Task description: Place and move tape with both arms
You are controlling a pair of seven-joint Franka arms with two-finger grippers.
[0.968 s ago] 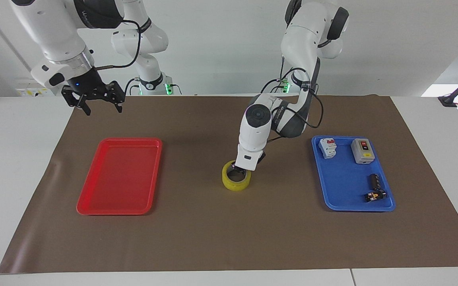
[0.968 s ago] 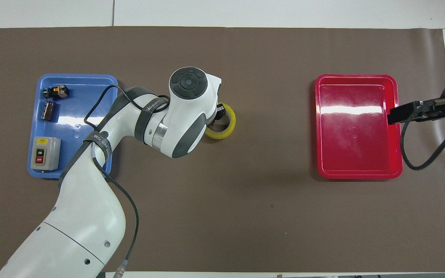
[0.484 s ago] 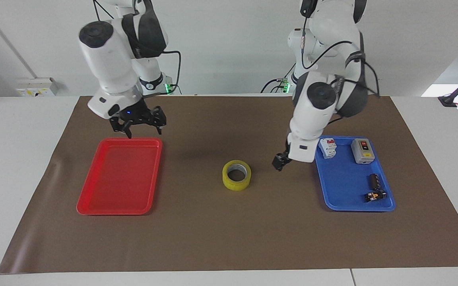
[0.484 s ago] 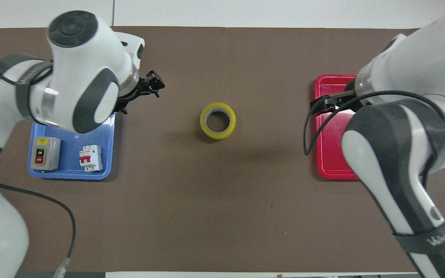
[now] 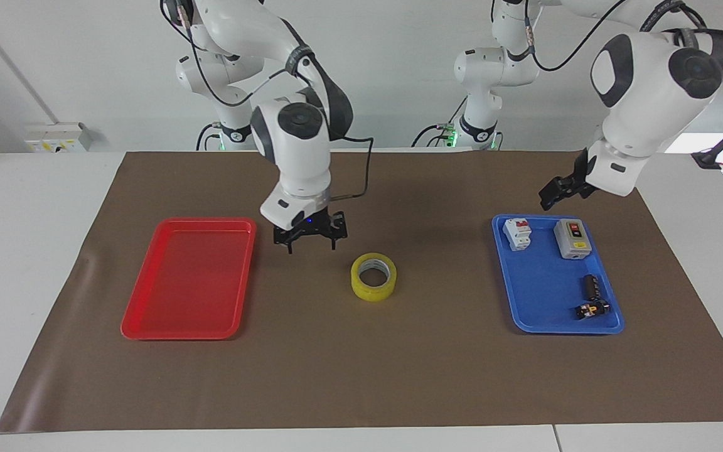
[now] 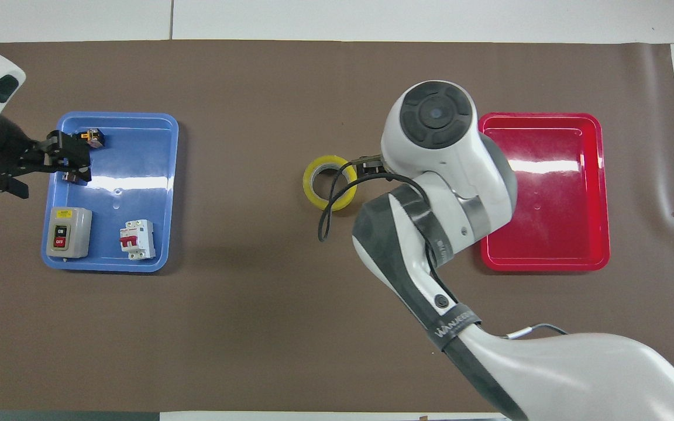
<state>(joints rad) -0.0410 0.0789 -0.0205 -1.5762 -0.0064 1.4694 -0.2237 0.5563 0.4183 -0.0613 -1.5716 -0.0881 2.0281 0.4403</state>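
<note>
The tape [image 5: 373,277], a yellow roll with a whitish core, lies flat on the brown mat between the two trays; it also shows in the overhead view [image 6: 313,193]. My right gripper [image 5: 311,242] is open and empty, well above the mat between the red tray and the tape, not touching the roll. In the overhead view its own wrist hides most of it. My left gripper [image 5: 553,194] is raised over the outer edge of the blue tray, well away from the tape; it also shows in the overhead view [image 6: 71,161].
A red tray [image 5: 189,279] lies toward the right arm's end. A blue tray [image 5: 546,282] toward the left arm's end holds a white breaker [image 5: 517,233], a grey switch box [image 5: 572,238], a black cylinder [image 5: 590,285] and a small black part [image 5: 592,309].
My left gripper let go of the tape, rose and drew back to the blue tray. My right gripper swung from near the red tray to above the mat beside the tape. The tape stayed put.
</note>
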